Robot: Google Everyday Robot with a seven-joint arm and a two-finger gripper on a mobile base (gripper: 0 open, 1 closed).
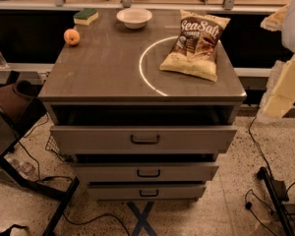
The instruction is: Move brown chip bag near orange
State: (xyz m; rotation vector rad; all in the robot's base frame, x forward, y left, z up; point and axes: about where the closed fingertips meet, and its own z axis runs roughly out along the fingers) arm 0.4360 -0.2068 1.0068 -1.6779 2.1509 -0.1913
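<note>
Grey worktop (108,68) on a drawer cabinet carries everything. Nothing looks done yet: the brown chip bag (195,45) lies by the far right corner, and the orange (72,37) sits well apart near the far left edge. The claw (285,90) hangs beyond the right edge, touching nothing; it is wide open. A white bowl (134,17) and a sponge (86,16) line the far edge between them, so a route across the middle seems safer.

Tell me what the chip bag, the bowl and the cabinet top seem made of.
The brown chip bag: probably thin plastic film, crinkled, slightly glossy. The white bowl: smooth, ceramic or plastic, unclear. The cabinet top: matte grey, laminate or metal. The gripper hangs at the right edge, off the cabinet.
</note>
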